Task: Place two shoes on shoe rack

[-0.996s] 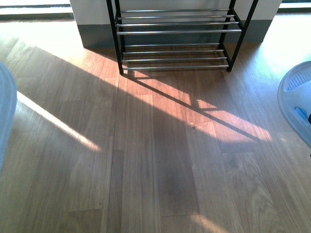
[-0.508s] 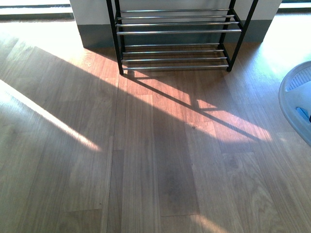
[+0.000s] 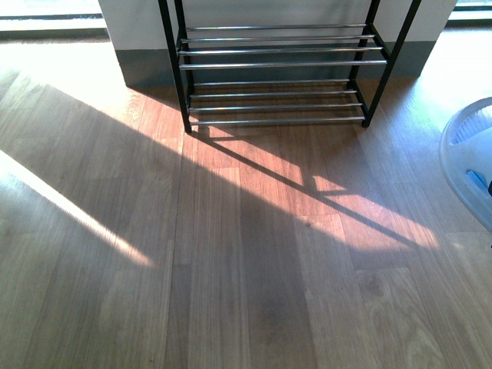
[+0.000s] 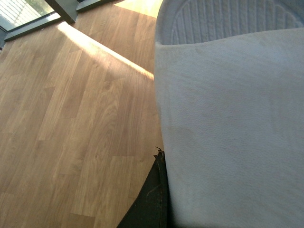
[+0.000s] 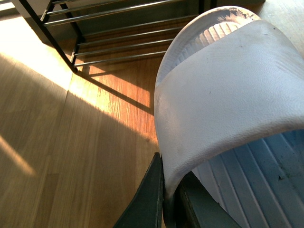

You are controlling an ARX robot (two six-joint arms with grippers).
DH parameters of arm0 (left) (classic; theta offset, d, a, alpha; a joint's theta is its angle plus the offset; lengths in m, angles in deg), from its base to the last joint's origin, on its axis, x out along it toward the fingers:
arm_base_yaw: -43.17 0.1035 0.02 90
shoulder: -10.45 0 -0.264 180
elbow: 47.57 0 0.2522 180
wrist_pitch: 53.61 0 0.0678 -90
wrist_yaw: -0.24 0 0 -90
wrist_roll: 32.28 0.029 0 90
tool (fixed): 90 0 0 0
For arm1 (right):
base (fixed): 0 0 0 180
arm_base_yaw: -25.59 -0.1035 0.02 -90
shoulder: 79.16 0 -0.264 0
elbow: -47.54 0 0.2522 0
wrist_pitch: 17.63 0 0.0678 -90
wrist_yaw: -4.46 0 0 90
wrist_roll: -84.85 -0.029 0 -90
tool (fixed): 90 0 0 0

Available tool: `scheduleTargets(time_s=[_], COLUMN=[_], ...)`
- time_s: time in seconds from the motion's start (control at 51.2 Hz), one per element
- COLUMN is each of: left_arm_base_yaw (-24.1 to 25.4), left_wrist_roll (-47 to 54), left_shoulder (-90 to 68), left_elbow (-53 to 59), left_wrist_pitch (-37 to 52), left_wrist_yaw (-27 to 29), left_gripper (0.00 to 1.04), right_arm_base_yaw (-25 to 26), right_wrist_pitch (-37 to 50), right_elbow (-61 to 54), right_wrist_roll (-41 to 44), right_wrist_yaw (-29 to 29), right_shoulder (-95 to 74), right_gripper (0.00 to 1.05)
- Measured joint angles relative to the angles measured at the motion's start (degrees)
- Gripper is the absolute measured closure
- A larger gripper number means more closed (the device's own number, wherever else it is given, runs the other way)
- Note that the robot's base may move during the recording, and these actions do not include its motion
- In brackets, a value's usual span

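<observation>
Well, the shoe rack (image 3: 280, 65) stands far off against the wall — black frame, shiny chrome bars — on sunlit wood floor (image 3: 231, 254). Each claw is clenched on a pale, ribbed rubber slide: right gripper (image 5: 170, 199) pinching the right slide (image 5: 228, 95) by its strap edge, left gripper (image 4: 159, 190) likewise on the left slide (image 4: 232, 123).

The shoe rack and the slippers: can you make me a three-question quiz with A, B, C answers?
1. Where does the shoe rack stand?
A. against the wall
B. mid-floor
C. on a table

2. How many shoes lie on its bars?
A. two
B. one
C. none

3. What is the right gripper doing?
A. hanging open
B. pinching a slipper
C. holding a bar

Answers: 1 A, the rack backs onto the wall; 2 C, all bars are bare; 3 B, the fingers clamp the slipper's strap.
</observation>
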Motion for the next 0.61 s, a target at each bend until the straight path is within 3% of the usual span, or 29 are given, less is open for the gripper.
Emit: scheduleTargets(time_s=[0.605], left_arm_base_yaw=[0.0], left_wrist_roll=[0.0], left_shoulder=[0.0], left_elbow=[0.0], left_wrist_pitch=[0.0], left_wrist_yaw=[0.1], left_gripper=[1.03], right_arm_base_yaw=[0.0], right_wrist_pitch=[0.0], right_elbow=[0.0], right_wrist_roll=[0.0], right_wrist_yaw=[0.0], right_shoulder=[0.0], right_gripper=[1.03])
